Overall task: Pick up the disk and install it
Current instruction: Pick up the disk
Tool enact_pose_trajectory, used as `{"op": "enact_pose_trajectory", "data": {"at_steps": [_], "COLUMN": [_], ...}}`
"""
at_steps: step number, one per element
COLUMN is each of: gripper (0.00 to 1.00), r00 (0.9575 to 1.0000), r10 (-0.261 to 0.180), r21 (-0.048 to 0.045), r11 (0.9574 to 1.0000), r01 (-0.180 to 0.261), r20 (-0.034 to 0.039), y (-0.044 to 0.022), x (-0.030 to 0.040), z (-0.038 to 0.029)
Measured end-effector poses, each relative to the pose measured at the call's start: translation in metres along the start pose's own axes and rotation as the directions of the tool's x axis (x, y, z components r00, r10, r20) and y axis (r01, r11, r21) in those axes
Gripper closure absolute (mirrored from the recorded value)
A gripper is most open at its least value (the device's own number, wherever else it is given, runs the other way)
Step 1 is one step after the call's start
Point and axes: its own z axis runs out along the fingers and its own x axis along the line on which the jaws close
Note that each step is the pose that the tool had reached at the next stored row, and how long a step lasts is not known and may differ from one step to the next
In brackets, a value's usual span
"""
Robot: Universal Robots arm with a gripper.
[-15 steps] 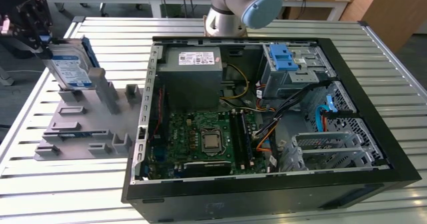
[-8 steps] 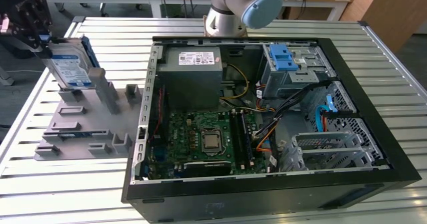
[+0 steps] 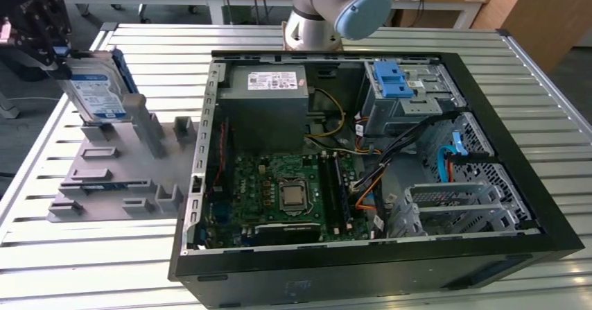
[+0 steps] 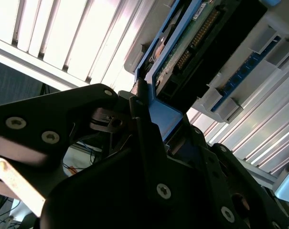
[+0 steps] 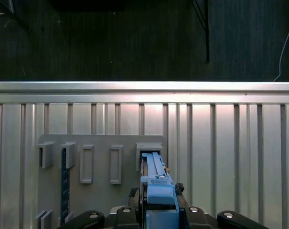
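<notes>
The gripper pinches the top edge of the disk, which stands upright in the grey rack directly beneath.

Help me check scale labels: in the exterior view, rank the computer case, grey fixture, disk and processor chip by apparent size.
Largest to smallest:
1. computer case
2. grey fixture
3. disk, seen at an angle, so it may look smaller than it is
4. processor chip, clearly the smallest
</notes>
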Motion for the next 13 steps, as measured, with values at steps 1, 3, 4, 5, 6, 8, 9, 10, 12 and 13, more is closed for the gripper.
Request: {"op": "enact_pose_trajectory", "data": {"at_steps": [1, 3, 4, 5, 6, 8, 9, 10, 12, 13], "gripper": [0.64, 0.64, 0.64, 0.64, 0.64, 0.64, 0.64, 0.64, 0.64, 0.64], "r00": [1.0, 1.0, 1.0, 1.0, 1.0, 1.0, 1.0, 1.0, 1.0, 1.0], "r10": [0.0, 0.0, 0.0, 0.0, 0.0, 0.0, 0.0, 0.0, 0.0, 0.0], "r21": [0.0, 0.0001, 0.0, 0.0, 0.0001, 0.0, 0.0001, 0.0, 0.0, 0.0], "r11": [1.0, 1.0, 1.0, 1.0, 1.0, 1.0, 1.0, 1.0, 1.0, 1.0], "r01": [0.0, 0.0, 0.0, 0.0, 0.0, 0.0, 0.0, 0.0, 0.0, 0.0], "r20": [0.0, -0.0001, -0.0003, -0.0004, -0.0005, -0.0007, -0.0009, -0.001, -0.0013, -0.0015], "y": [0.0, 0.0, 0.0, 0.0, 0.0, 0.0, 0.0001, 0.0001, 0.0001, 0.0001], "x": [0.0, -0.0001, -0.0001, -0.0002, -0.0002, -0.0003, -0.0004, -0.0004, -0.0005, -0.0005], "z": [-0.0003, -0.001, -0.0013, -0.0016, -0.0019, -0.0025, -0.0028, -0.0032, -0.0039, -0.0042]}}
